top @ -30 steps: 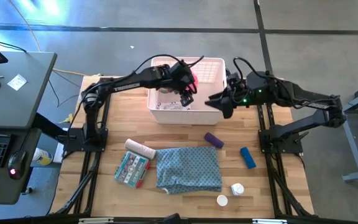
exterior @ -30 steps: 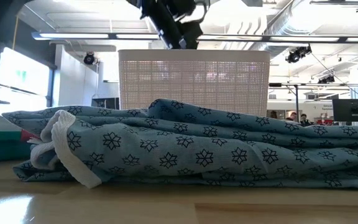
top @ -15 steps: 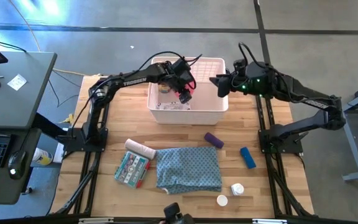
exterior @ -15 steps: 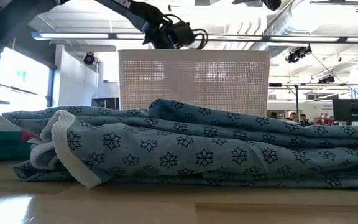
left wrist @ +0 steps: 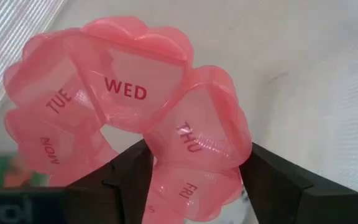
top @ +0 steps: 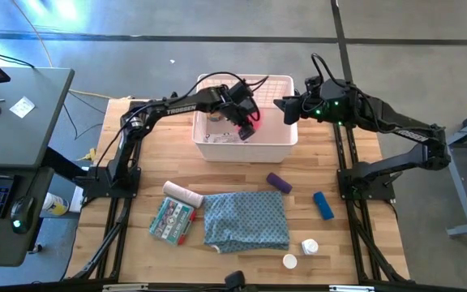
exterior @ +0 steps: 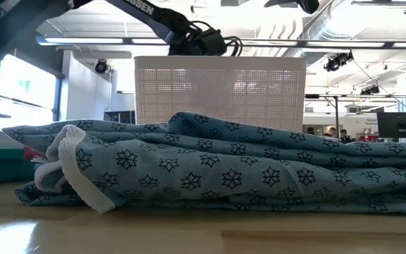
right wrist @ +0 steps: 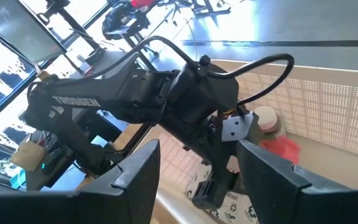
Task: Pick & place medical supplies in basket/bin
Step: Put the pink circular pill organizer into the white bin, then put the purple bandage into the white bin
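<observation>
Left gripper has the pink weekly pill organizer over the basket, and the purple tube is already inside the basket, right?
Not quite. The left gripper does hold the pink pill organizer over the basket, but the purple tube lies on the table in front of the basket, as the high view shows.

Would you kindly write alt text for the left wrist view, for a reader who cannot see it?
A translucent pink weekly pill organizer, a ring of heart-shaped compartments marked MON, TUE, WED, THU and FRI, sits gripped between the left gripper's two dark jaws. Behind it is the white basket.
</observation>
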Motion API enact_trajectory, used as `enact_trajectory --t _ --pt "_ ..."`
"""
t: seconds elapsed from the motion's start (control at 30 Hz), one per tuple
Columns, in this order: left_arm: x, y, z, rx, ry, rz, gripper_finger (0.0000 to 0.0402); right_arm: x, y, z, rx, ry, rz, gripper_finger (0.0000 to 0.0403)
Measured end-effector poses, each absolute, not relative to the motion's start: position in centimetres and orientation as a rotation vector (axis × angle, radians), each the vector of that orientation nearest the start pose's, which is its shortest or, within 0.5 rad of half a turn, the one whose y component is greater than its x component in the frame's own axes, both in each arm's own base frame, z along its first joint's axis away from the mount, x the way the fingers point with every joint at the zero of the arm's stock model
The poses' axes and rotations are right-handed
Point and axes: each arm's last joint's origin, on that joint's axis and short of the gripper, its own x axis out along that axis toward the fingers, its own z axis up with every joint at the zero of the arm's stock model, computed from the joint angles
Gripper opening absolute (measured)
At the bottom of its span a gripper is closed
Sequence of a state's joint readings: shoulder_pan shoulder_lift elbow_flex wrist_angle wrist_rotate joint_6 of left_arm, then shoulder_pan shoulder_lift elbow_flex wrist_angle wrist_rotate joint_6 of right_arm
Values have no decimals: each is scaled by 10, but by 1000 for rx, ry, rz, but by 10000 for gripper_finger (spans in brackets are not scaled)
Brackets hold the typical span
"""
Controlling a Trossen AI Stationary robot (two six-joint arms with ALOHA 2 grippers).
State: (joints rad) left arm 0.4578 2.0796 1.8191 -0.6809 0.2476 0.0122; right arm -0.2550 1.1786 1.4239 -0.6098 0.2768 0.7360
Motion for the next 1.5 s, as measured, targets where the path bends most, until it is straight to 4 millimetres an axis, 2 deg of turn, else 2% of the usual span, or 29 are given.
enact_trajectory --t 0.17,0.33,0.67,0.77,0.9,1.2,1.3,1.5 --pt "420 197 257 -346 790 154 236 222 -66 431 704 159 -638 204" --pt "422 198 259 -325 760 166 253 222 -65 431 713 174 -610 204" --pt "435 205 226 -320 796 194 255 222 -62 427 761 237 -543 204" --pt "435 205 222 -326 811 194 257 222 -62 427 779 245 -522 204" --pt "435 205 225 -321 795 194 279 222 -62 426 785 248 -523 204" --pt "432 204 223 -345 838 197 355 222 -62 426 765 258 -522 204" --pt "425 202 229 -355 870 209 370 222 -62 426 761 259 -523 204" --pt "407 195 268 -318 891 286 366 220 -69 426 700 238 -609 204"
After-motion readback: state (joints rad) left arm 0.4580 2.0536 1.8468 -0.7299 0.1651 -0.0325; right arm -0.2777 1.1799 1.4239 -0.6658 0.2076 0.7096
